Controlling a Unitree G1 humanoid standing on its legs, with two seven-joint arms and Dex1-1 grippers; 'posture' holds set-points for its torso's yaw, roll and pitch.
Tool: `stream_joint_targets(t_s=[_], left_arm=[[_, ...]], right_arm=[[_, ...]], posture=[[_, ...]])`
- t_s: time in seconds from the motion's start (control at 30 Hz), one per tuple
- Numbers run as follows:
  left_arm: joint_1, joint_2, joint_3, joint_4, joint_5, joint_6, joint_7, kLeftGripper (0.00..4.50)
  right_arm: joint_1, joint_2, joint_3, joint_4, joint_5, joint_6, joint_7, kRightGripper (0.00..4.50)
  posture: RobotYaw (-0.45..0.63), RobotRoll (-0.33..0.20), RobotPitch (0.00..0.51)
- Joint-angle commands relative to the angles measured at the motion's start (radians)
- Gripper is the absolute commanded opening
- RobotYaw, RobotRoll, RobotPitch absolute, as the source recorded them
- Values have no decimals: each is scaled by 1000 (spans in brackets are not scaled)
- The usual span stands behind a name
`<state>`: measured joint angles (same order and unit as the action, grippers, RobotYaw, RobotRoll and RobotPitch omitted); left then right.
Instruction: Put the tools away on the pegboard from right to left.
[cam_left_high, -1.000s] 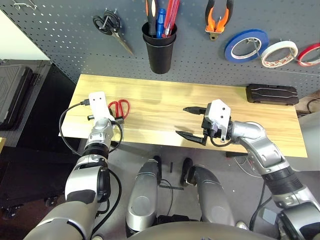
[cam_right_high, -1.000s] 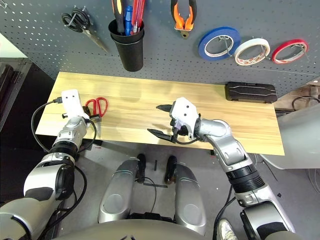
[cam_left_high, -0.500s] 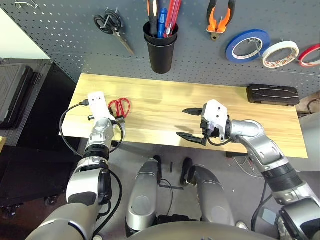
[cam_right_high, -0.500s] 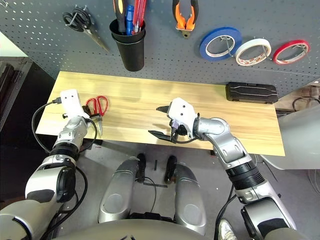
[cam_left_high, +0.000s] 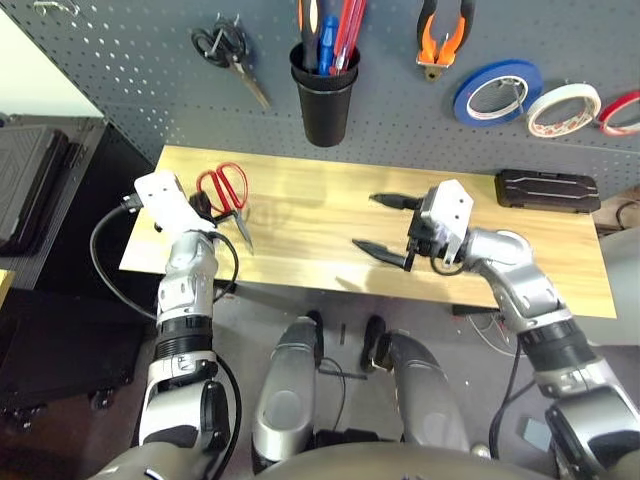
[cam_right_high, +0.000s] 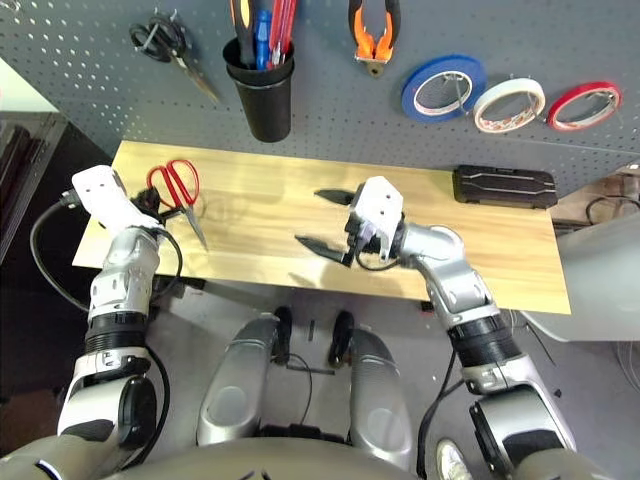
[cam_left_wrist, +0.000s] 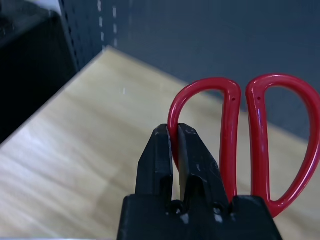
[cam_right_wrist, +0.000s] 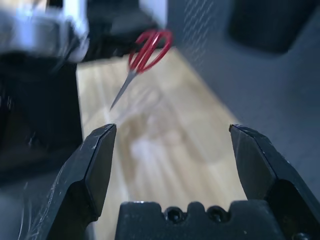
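Light wooden worktop (cam_left_high: 300, 215), smooth, faint sheen, visible grain; dark grey perforated matt pegboard (cam_left_high: 120, 60); red-handled scissors (cam_left_wrist: 240, 135) with glossy smooth plastic loops, bare metal blades; left gripper (cam_left_wrist: 176, 150) fingers black matt plastic, right gripper (cam_right_wrist: 172, 165) the same, slightly shiny at edges; black cup holder (cam_left_high: 322, 100) smooth plastic, satin; orange-and-black-handled pliers (cam_left_high: 440, 35) rubbery grips; silver forearms glossy metal-look shell

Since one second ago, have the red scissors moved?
Yes. The left gripper has lifted the red scissors off the table, straight up; their blades now hang down.
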<state>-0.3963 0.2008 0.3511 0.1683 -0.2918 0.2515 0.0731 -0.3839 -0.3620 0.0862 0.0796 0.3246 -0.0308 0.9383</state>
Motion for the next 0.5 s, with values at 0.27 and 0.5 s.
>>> stream_joint_targets(t_s=[0.27,0.5], left_arm=[[-2,38,51,-202,-66,93,-5,10],[-63,78,70,-245,-94,138,-6,10]], right_arm=[[1,-53,-107,-159,201,159,28,4500],[-12,-92,-140,-236,275,227,31,4500]], posture=[[274,0,235],[264,0,228]])
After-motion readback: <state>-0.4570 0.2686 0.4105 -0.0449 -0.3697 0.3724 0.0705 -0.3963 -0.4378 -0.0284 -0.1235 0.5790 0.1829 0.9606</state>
